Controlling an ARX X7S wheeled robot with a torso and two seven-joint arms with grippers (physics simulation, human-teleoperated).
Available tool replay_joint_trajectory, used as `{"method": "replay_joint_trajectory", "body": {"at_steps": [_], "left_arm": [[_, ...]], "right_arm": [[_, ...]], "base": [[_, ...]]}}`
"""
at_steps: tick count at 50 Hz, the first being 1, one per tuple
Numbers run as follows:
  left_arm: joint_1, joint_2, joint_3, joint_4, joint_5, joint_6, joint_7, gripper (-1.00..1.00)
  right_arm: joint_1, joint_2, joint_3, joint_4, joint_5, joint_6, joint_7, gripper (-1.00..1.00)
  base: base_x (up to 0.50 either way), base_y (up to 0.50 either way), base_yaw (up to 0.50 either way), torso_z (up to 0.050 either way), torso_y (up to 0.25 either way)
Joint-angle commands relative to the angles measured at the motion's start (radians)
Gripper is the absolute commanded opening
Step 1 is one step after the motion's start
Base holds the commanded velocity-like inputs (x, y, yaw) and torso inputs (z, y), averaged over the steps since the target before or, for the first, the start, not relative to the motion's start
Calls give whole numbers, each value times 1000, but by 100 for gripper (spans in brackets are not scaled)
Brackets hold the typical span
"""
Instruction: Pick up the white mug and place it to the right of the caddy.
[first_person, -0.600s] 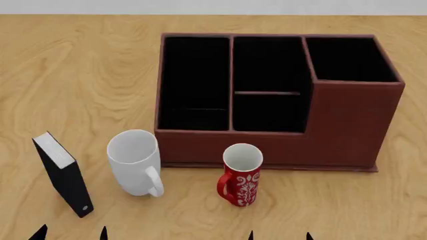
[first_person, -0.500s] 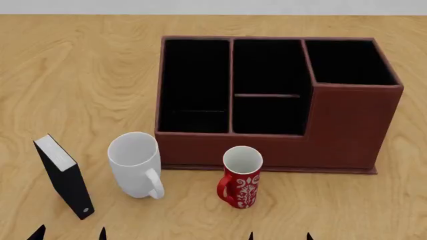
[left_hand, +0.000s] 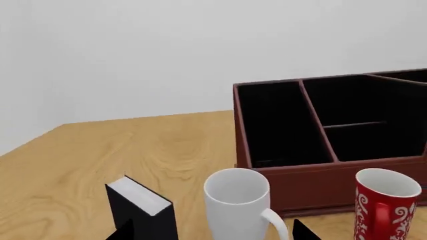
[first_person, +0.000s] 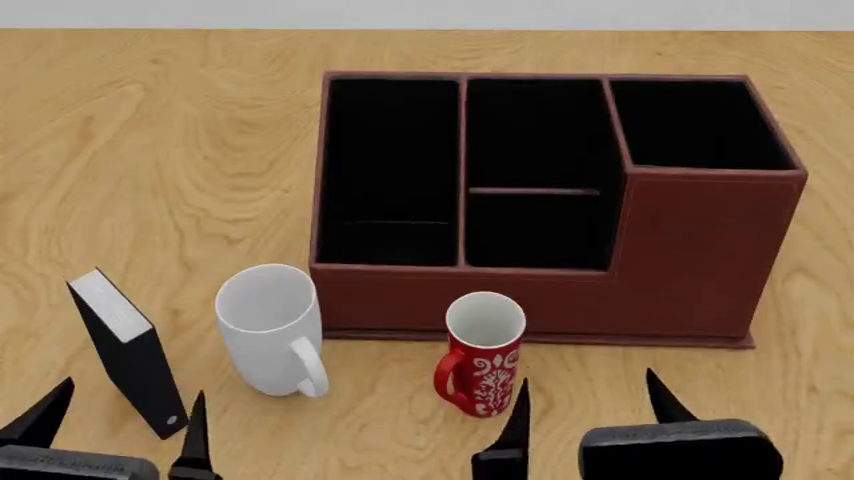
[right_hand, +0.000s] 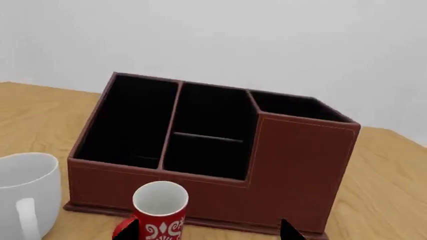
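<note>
Reddish-brown leather-look walls are enclosing the caddy, whose four black-lined compartments are being shown empty. Upright and empty, the white mug is being seen just left of the caddy's front, untouched, ahead of the left gripper. Both the left and right gripper are being held spread, grasping nothing.

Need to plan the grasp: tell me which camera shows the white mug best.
The head view: the white mug is whole there, rim, body and loop handle, standing between the black book and the red mug. The left wrist view crops its base; the right wrist view catches only part at the frame edge.
</note>
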Motion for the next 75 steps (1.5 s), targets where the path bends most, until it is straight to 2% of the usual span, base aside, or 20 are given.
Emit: {"method": "replay_joint_trajectory", "body": {"at_steps": [1,17,35,75], "left_arm": [[-79,-35,39,202,20,-231,-12,100],[-190,-52,81,313,22,-410,-10,100],[-185,-63,77,301,3,-369,-23,100],[-197,-84,102,314,-7,-378,-64,100]], "right_arm": [[128,41,0,-180,13,277,-12,100],[248,74,-23,-303,8,439,-14,100],[234,75,-7,-300,22,406,-4,100],[221,87,12,-333,64,399,-2,100]], "base": [[0,0,0,0,0],[0,0,0,0,0],[9,0,0,0,0],[315,-4,0,0,0]]}}
